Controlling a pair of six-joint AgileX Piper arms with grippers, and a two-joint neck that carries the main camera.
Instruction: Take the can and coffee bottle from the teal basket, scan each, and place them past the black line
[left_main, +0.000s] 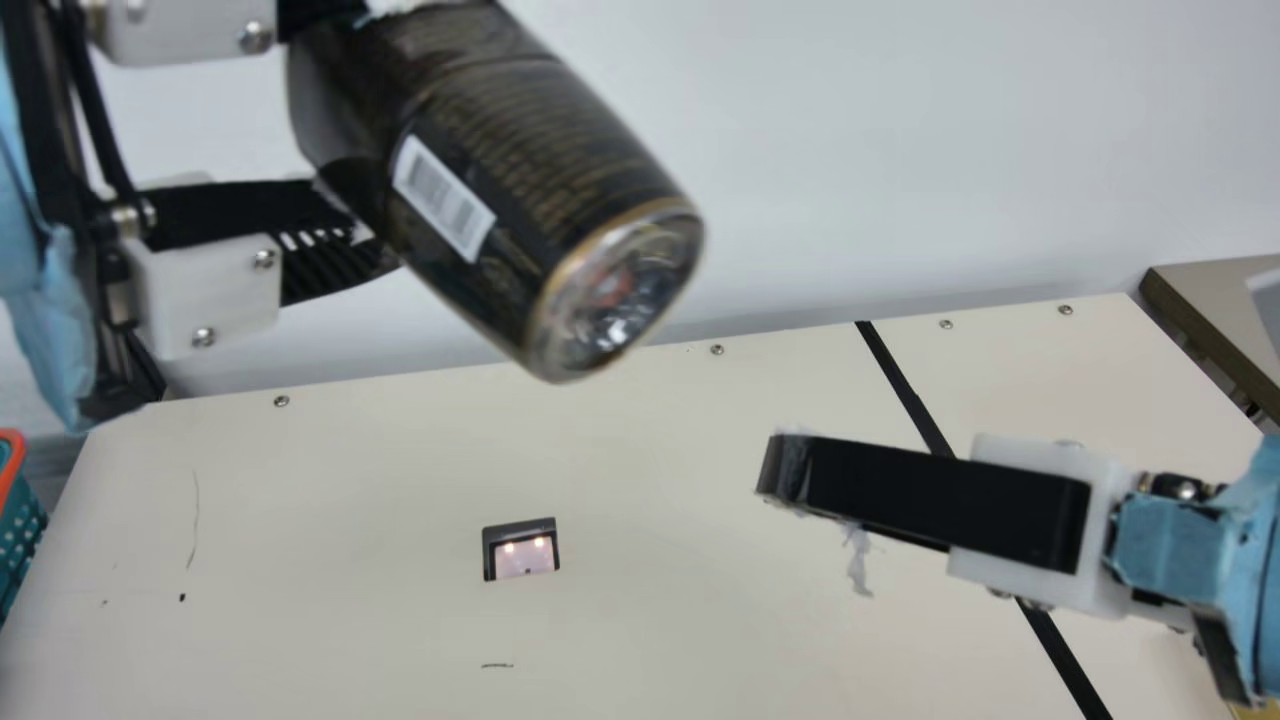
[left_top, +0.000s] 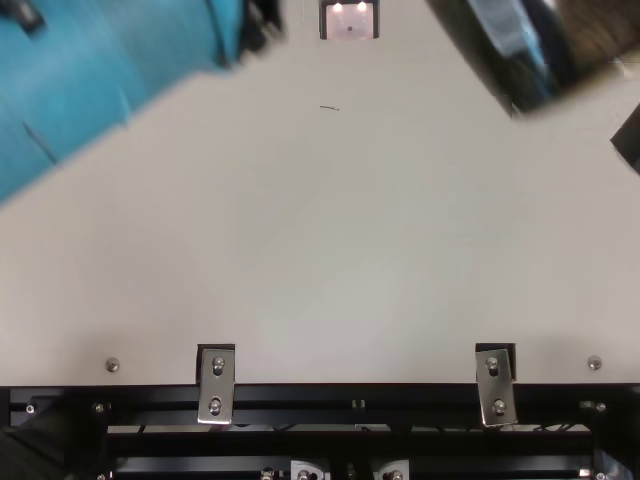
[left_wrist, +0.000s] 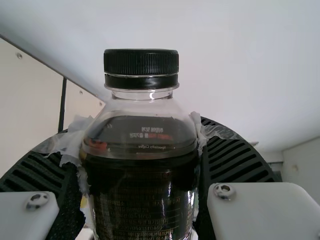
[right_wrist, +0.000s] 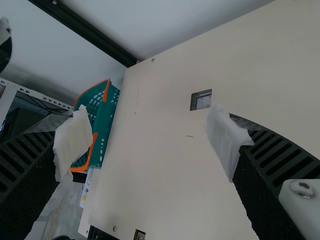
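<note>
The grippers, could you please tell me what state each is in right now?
Left gripper: closed on the bottle.
Right gripper: open, holding nothing.

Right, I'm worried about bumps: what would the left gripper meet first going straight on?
The left gripper, bottle in its grasp, would probably meet the pale wall first, though depth is unclear.

Coffee bottle (left_main: 560, 190), main view: white barcode label (left_main: 443, 198) on its dark side, black bars in a row, digits not legible. Rows of small gold-brown print (left_main: 520, 120) next to label, lines run across the body, blurred, wording not legible. Left wrist view, same bottle: small white print (left_wrist: 151, 129) plus some red print (left_wrist: 160, 136) below the neck; fine brownish print (left_wrist: 150, 212) in stacked lines lower down, too dim to read out.
</note>
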